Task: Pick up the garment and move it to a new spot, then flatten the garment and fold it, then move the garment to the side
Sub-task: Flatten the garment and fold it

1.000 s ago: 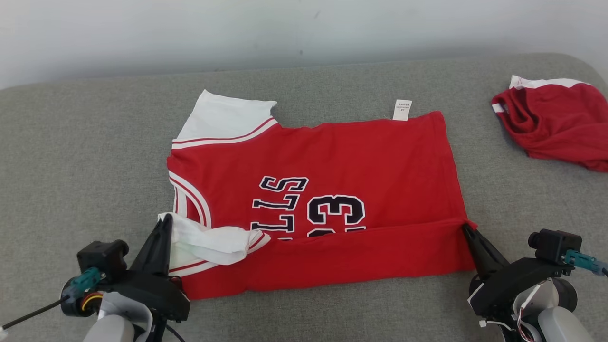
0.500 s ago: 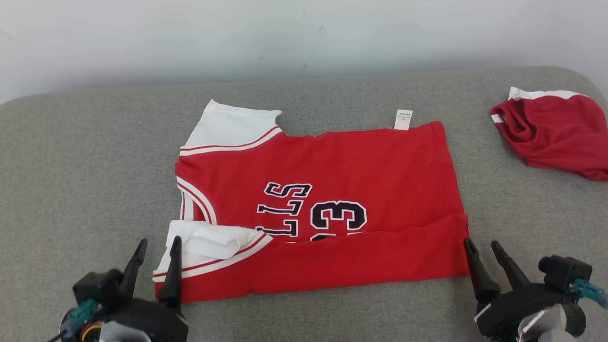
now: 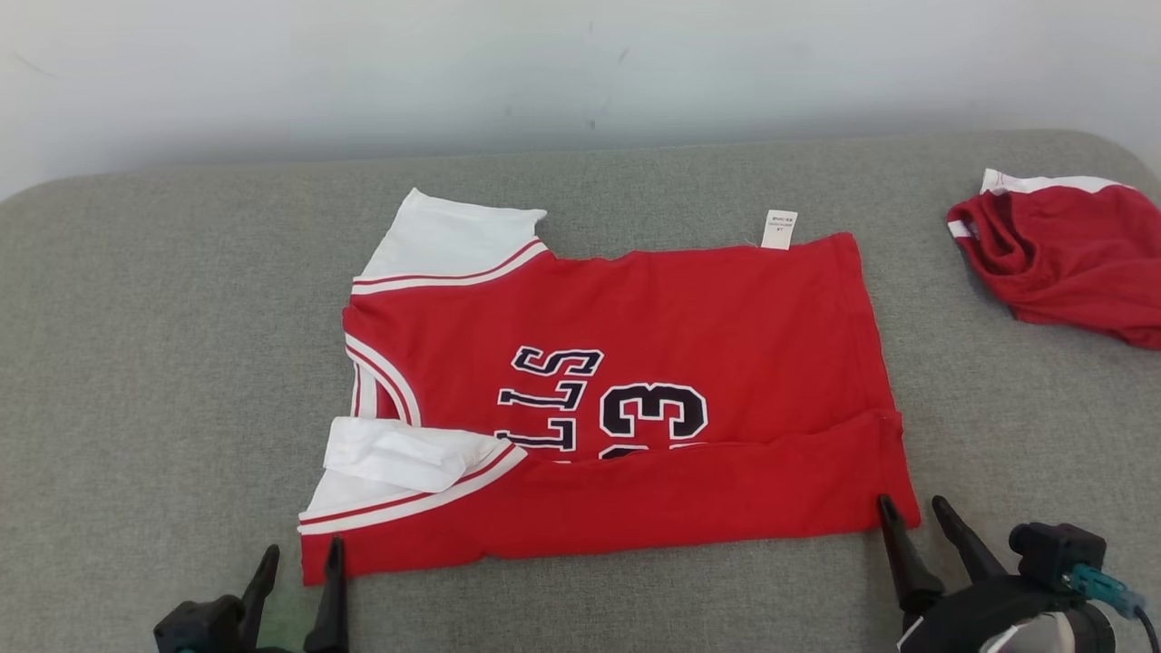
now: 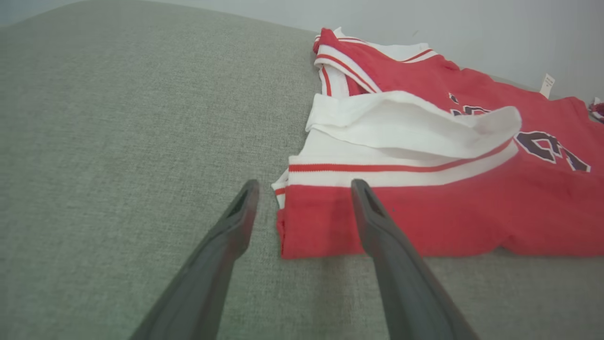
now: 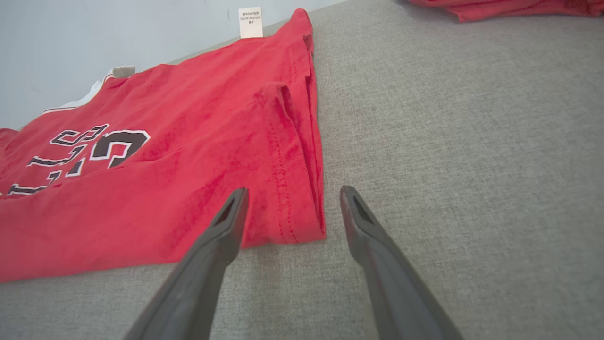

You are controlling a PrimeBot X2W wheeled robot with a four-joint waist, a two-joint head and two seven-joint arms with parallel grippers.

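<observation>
Red jersey (image 3: 626,399) lying flat with a grey cushion (image 3: 163,363) beneath it and showing on every side. The jersey's near edge is folded up over its front as a long strip, covering the lower part of the dark lettering (image 3: 603,399). A white sleeve (image 3: 408,453) is doubled over at the jersey's near left corner. A white tag (image 3: 779,229) sticks out from the jersey's far edge.

Left claw (image 3: 302,547), at the jersey's near left corner: fingers spread wide, holding nothing. In the left wrist view (image 4: 304,184) one finger stands over bare cushion and the other before the red hem. Whether it touches the cloth cannot be told.

Right claw (image 3: 910,501), at the jersey's near right corner: fingers likewise spread wide and empty, straddling that corner in the right wrist view (image 5: 294,190).

A second red garment (image 3: 1070,263) lies crumpled, well apart from the jersey's far right corner.
</observation>
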